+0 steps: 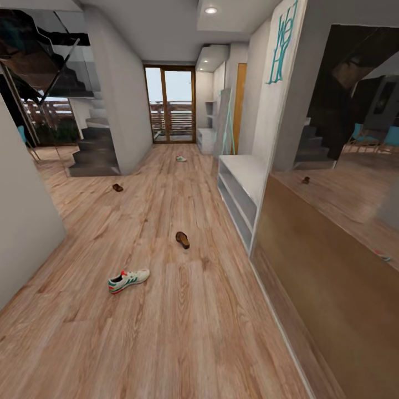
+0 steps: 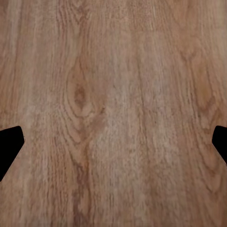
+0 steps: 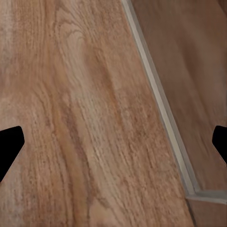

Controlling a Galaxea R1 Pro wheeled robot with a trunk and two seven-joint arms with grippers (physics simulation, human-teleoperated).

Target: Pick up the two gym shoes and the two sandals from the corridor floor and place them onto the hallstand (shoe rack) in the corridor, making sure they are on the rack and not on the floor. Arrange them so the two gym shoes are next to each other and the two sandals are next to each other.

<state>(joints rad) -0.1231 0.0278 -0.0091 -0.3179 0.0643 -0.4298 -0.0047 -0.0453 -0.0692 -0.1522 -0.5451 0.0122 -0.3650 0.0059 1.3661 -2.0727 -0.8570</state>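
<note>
- Gym shoes, in the head view: the near gym shoe [image 1: 128,280] stands upright on the corridor floor [image 1: 183,332], left of centre, and the far gym shoe [image 1: 181,159] is a small pale shape well down the corridor near the glass door [image 1: 170,104].
- Same view: the near sandal [image 1: 182,239] lies on the planks between the near sneaker and the white low bench [image 1: 243,188] against the right-hand wall; the far sandal [image 1: 117,188] sits by the staircase [image 1: 94,147], well apart from its mate.
- Same view: a pale unit [image 1: 207,133] stands farther along the right wall, too small to tell whether it is the hallstand. All four shoes are on the floor, so I judge nothing is placed yet and the work is at the approach step.
- Left wrist view: bare wood-grain planks, with the left gripper [image 2: 113,146] fingers [image 2: 9,146] showing as dark tips spread wide and holding nothing.
- Right wrist view: planks beside a pale skirting strip [image 3: 161,101], and the right gripper [image 3: 113,146] fingers likewise wide apart and empty.
- Next move, as I judge it: roll toward the near sneaker, lower one arm, and close on it.
</note>
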